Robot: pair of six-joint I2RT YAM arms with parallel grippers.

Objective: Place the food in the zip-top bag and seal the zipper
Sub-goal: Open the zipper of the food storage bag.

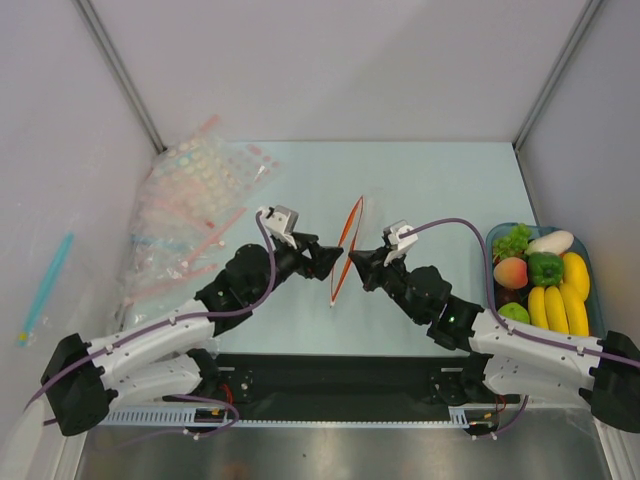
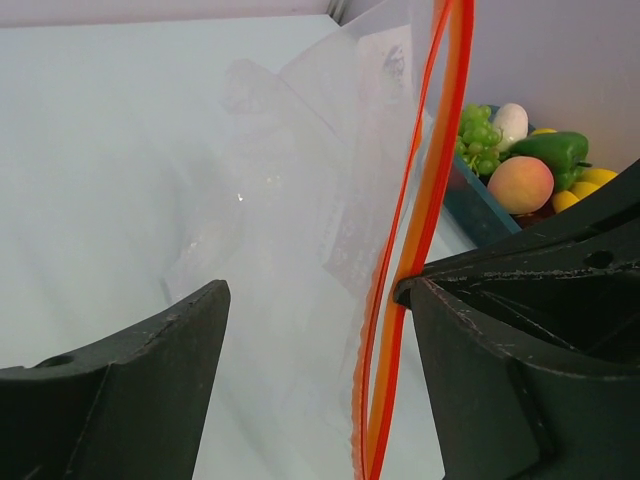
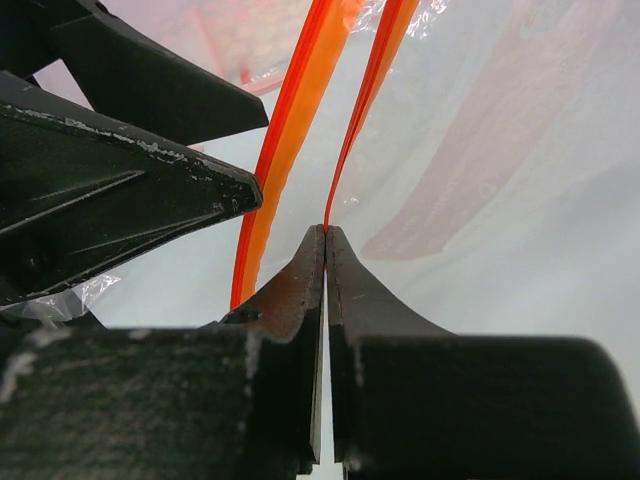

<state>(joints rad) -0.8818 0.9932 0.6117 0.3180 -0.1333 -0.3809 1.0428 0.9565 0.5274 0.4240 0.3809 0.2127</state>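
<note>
The clear zip-top bag (image 1: pixel 340 268) hangs upright between my two grippers, its red-orange zipper (image 1: pixel 350 235) parted into two strips. My right gripper (image 3: pixel 326 232) is shut on one strip (image 3: pixel 365 100). My left gripper (image 2: pixel 315 300) is open; both strips (image 2: pixel 430 180) run between its fingers, close against the right finger (image 2: pixel 500 370). The bag's clear body (image 2: pixel 300 180) looks empty. The food lies in a blue tray (image 1: pixel 592 262) at the right: a peach-coloured ball (image 1: pixel 510 272), a green pepper (image 1: pixel 545 268), a white radish (image 1: pixel 550 241), a green piece (image 1: pixel 514 312). Both grippers (image 1: pixel 328 258) (image 1: pixel 358 262) meet at the table's middle.
Yellow bananas (image 1: pixel 560 308) and green grapes (image 1: pixel 512 240) share the tray. A heap of dotted clear bags with pink strips (image 1: pixel 190 205) lies at the back left. A light blue stick (image 1: pixel 45 285) lies along the left wall. Grey walls enclose the table.
</note>
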